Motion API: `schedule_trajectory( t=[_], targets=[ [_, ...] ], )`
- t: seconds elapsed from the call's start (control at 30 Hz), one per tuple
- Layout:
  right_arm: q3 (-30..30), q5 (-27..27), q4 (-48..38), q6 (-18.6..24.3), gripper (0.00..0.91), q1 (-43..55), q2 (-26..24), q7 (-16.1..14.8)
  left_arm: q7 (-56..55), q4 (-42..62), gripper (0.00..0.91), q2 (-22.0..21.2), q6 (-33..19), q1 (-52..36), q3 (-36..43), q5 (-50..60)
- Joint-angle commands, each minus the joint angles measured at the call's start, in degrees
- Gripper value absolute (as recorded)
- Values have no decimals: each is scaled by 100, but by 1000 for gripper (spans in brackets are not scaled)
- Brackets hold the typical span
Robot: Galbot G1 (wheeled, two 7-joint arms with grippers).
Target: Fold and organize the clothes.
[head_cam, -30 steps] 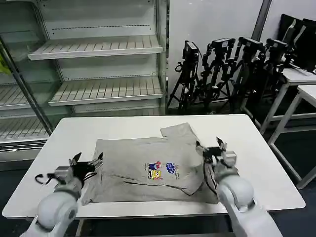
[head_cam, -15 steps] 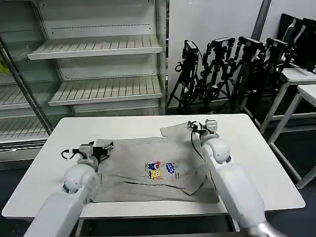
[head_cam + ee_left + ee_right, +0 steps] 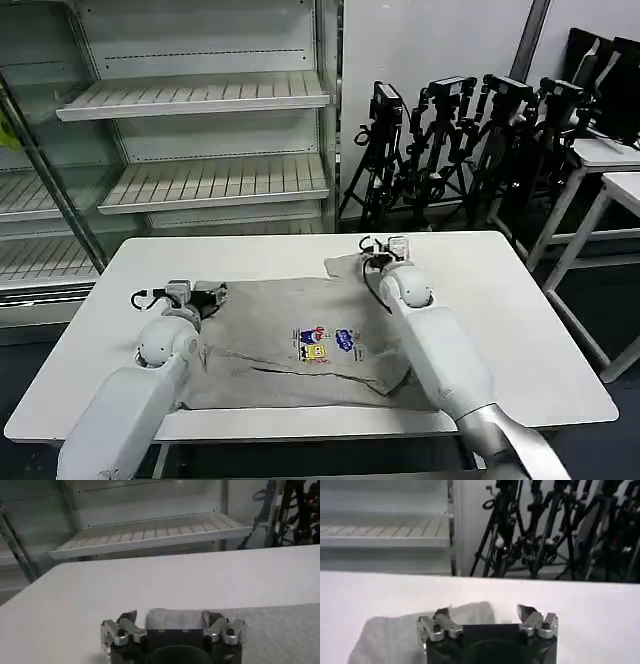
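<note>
Both claws open, empty, left claw (image 3: pixel 205 295) & right claw (image 3: pixel 378 248) at shirt (image 3: pixel 300 345) far corners; risk: pinching table (image 3: pixel 520 300), missing cloth.

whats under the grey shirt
The grey shirt lies flat on the white table, whose bare top shows around it. Whatever else might lie beneath is covered. The left gripper and right gripper sit at its far corners.

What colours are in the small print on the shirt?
Red, blue, yellow and pink on the light grey shirt, best in the head view.
</note>
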Motion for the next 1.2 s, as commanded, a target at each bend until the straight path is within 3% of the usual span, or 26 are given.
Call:
schedule_trajectory(
  t=[0.03,0.53,0.67,0.7,0.8,1.2],
  targets=[
    [-70,232,-459,-10,0,152,191,-18,27,154,30,28,17,-48,56,-282],
    [-69,526,83,20,0,-119,94,-145,159,-208,30,110,-15,225,-136,-455],
    [-92,217,331,730,0,-193,31,-93,201,-391,30,145,-155,322,-232,-495],
    [-102,74,485,1109,0,-215,3,-73,218,-526,30,171,-200,361,-287,-504],
    [-99,-35,803,1492,0,-245,-72,-41,250,-772,30,241,-298,444,-401,-518],
    [-89,-218,2815,1389,0,-1062,-850,-38,293,-1829,30,626,-260,924,-823,-657]
  ],
)
